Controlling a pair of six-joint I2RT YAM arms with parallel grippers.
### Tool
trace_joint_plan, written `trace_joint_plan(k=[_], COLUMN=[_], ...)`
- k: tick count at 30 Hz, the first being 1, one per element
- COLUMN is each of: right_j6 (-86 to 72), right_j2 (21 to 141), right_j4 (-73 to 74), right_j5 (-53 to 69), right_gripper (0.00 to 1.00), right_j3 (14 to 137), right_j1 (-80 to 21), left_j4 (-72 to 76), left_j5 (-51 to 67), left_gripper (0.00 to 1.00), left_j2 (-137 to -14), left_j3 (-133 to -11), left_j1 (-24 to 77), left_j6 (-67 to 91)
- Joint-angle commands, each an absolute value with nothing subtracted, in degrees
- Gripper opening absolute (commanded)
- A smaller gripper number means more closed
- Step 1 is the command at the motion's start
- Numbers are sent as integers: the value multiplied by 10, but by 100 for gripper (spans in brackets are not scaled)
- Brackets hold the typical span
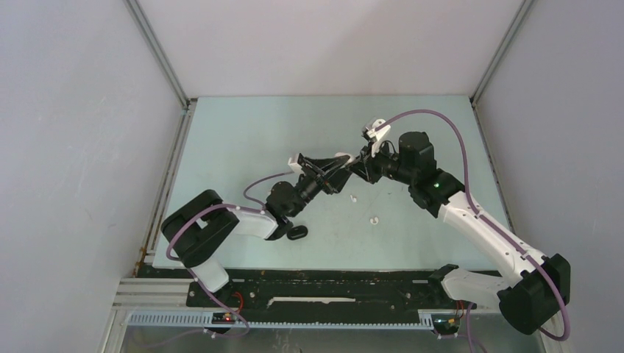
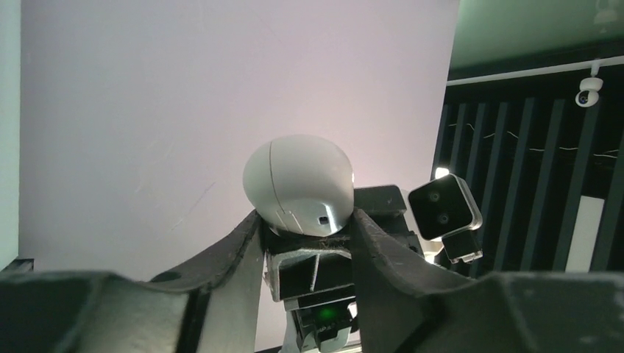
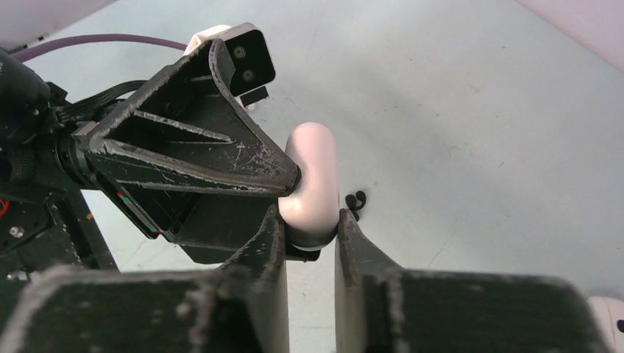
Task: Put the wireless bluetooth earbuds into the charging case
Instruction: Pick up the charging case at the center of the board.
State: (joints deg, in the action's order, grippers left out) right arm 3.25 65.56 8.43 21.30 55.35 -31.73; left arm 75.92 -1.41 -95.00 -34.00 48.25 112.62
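Observation:
A white pill-shaped charging case (image 2: 298,184), closed with its seam showing, is held up in the air between both grippers. My left gripper (image 2: 303,220) is opening around its lower end. My right gripper (image 3: 309,224) is shut on the same case (image 3: 313,184) from the opposite side. In the top view the two grippers, left (image 1: 331,173) and right (image 1: 356,163), meet over the table's middle and mostly hide the case. Two white earbuds (image 1: 353,198) (image 1: 374,219) lie on the table just in front of them. A black earbud pair (image 3: 355,200) lies on the table below the case.
A black charging case (image 1: 297,232) lies on the table near the left arm's forearm. A white rounded thing (image 3: 607,312) is cut off at the bottom right of the right wrist view. White walls enclose the pale green table (image 1: 243,132) on three sides.

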Motion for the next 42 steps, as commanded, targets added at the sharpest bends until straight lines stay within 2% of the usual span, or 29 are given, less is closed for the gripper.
trace_joint_plan(k=[1, 3, 11, 15, 18, 25, 28, 30, 33, 39, 42], right_j6=[36, 41, 145, 269, 388, 727, 889, 993, 1095, 1196, 1224], right_j2=[653, 650, 625, 645, 661, 619, 542, 487, 418, 338, 330], right_j4=[53, 57, 116, 182, 211, 223, 193, 168, 120, 27, 17], right_j5=[220, 222, 256, 250, 236, 194, 239, 315, 415, 529, 563], right_gripper=[0, 0, 0, 0, 0, 0, 0, 0, 0, 0, 0], right_j3=[589, 589, 573, 574, 574, 523, 448, 389, 306, 185, 157], right_j1=[-318, -311, -235, -205, -194, -243, -244, -229, -204, -181, -171], left_j4=[787, 787, 742, 704, 598, 464, 321, 239, 235, 227, 163], left_j5=[25, 38, 156, 228, 252, 306, 310, 329, 395, 511, 534], left_gripper=[56, 64, 76, 76, 75, 73, 73, 73, 71, 65, 66], left_j2=[-963, -965, -953, -966, -957, -915, -875, -854, -847, -836, -833], left_j3=[-357, -351, -280, -271, -291, -374, -428, -463, -472, -477, -498], left_j1=[492, 488, 419, 380, 363, 332, 328, 327, 320, 336, 353], left_j6=[1136, 1131, 992, 924, 842, 718, 622, 565, 562, 565, 530])
